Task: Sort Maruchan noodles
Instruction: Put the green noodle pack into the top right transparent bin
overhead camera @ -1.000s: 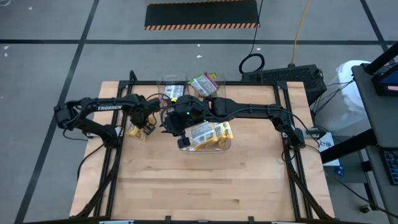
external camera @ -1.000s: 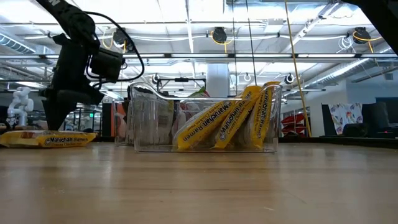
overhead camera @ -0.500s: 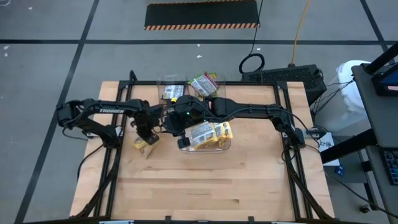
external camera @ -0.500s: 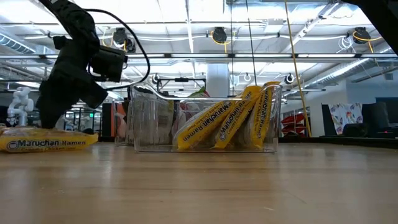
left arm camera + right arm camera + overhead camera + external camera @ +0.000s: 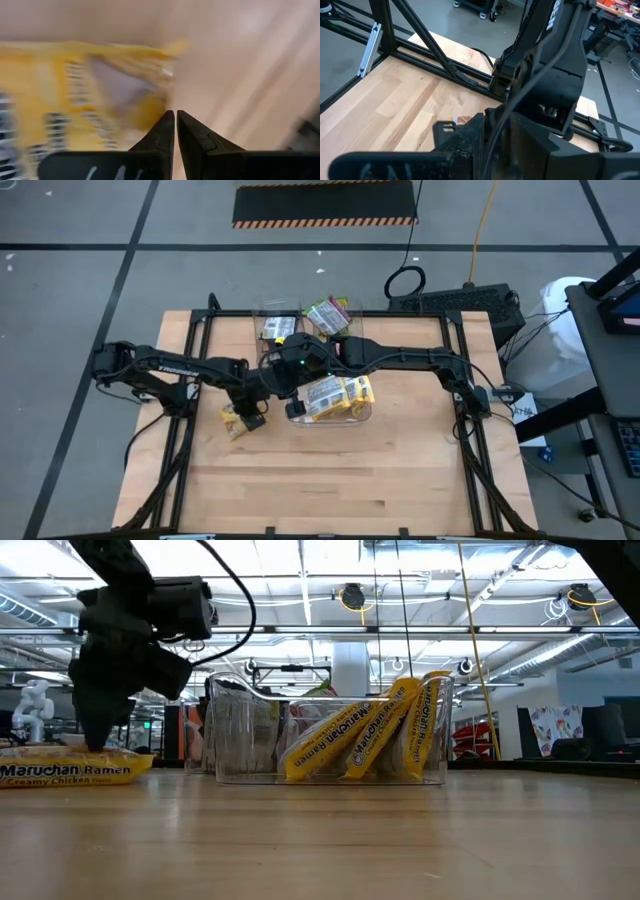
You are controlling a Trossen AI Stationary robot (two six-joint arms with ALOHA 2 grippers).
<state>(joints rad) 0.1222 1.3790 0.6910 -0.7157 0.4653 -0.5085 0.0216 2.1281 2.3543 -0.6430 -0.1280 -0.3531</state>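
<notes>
1. Maruchan noodles [image 5: 350, 740], yellow, leaning on edge in the clear bin [image 5: 240, 740] at mid-worktop; one more yellow packet [image 5: 65, 95] flat on the wood just left of that bin.
2. Left end effector [image 5: 175, 117] down at that loose packet's edge, fingers pressed nearly together with only a sliver between them. Cannot tell whether film is caught between the tips.
3. Packet on the far side of the fingertips from the bin, its long axis roughly across the worktop's width, slightly skewed. Bin just beside it, toward the right arm.
4. Left arm plainly the nearer one, so probably its job to bring the packet across and over the bin wall.
5. Right end effector [image 5: 292, 402] hanging over the bin's left end, fingers slightly open, nothing seen in them.
6. Worktop [image 5: 350, 470] of pale wood, framed by dark rails. Further packets [image 5: 328, 313] in mixed colours at the far edge.
7. Beyond: grey floor with taped lines, a striped mat, cables, bright ceiling lights.
</notes>
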